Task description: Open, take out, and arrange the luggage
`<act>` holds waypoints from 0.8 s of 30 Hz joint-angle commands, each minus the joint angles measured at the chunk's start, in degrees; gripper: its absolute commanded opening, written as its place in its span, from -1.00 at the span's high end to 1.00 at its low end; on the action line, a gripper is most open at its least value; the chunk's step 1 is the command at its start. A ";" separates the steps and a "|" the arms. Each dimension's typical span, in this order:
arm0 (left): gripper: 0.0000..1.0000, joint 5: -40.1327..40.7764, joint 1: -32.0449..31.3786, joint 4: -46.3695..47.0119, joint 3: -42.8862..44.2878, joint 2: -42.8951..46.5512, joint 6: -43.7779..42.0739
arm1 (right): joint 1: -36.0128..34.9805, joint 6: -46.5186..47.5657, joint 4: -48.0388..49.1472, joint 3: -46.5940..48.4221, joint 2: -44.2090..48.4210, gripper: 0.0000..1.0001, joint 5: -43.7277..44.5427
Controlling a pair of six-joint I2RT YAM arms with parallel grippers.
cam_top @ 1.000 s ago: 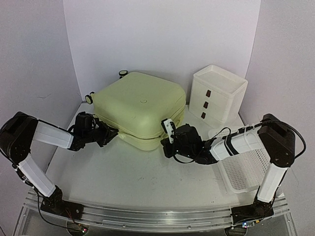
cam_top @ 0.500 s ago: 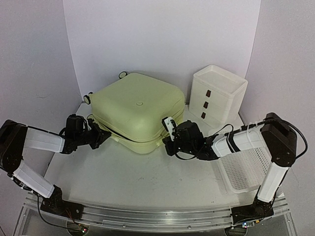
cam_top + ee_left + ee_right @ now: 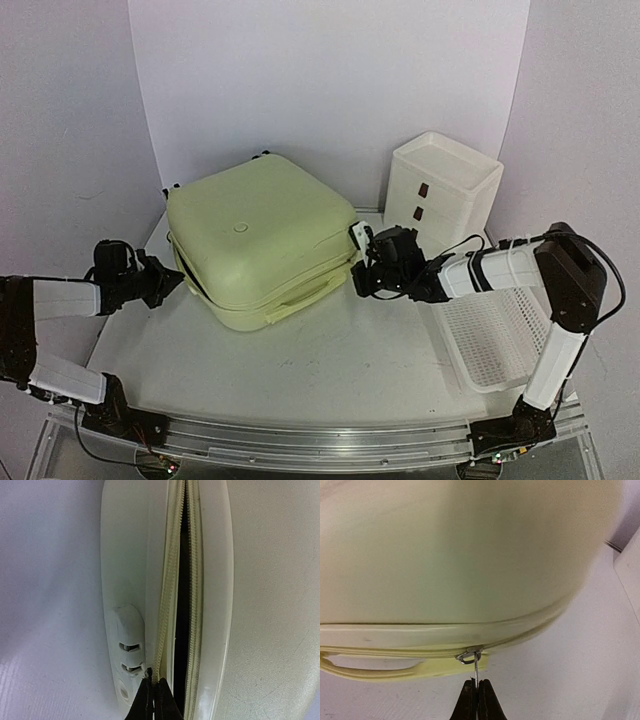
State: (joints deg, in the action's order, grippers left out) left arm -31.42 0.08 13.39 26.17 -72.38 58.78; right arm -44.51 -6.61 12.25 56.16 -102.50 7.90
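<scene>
Two pinches on at once. Right gripper point(image 3: 477, 694): clamped on metal zipper pull point(image 3: 475, 666), by the side handle point(image 3: 395, 668). Left gripper point(image 3: 154, 692): pressed together at the end of the zip point(image 3: 175, 605), which gapes dark; can't tell if a tab is caught. Luggage point(image 3: 260, 240) flat on table point(image 3: 330, 380), left of drawer box point(image 3: 443, 190). Likely stiff, slick, prone to sliding. Grab tabs or handle, not shell.
</scene>
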 commanded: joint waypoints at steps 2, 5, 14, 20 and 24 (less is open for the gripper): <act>1.00 6.58 8.78 -6.33 -0.49 4.88 -3.89 | 6.36 -1.20 -1.05 4.84 -1.34 1.00 6.70; 1.00 6.55 11.10 -7.56 -0.43 6.17 -4.98 | 8.76 -3.35 -1.50 5.83 -2.10 1.00 4.42; 1.00 3.20 11.74 -9.44 3.95 3.58 -11.11 | 9.65 0.55 -1.51 7.31 -1.69 0.96 -13.21; 1.00 7.44 11.67 -9.86 7.22 1.30 -12.85 | 7.60 2.33 0.02 0.91 4.18 0.92 -15.99; 1.00 11.85 11.07 -9.87 11.61 -2.49 -13.60 | 1.28 6.97 -2.98 -3.16 10.37 1.00 -11.61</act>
State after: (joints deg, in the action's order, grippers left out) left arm -32.58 8.54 1.85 31.38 -72.05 47.68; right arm -38.59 -4.71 11.22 55.79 -100.90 -7.84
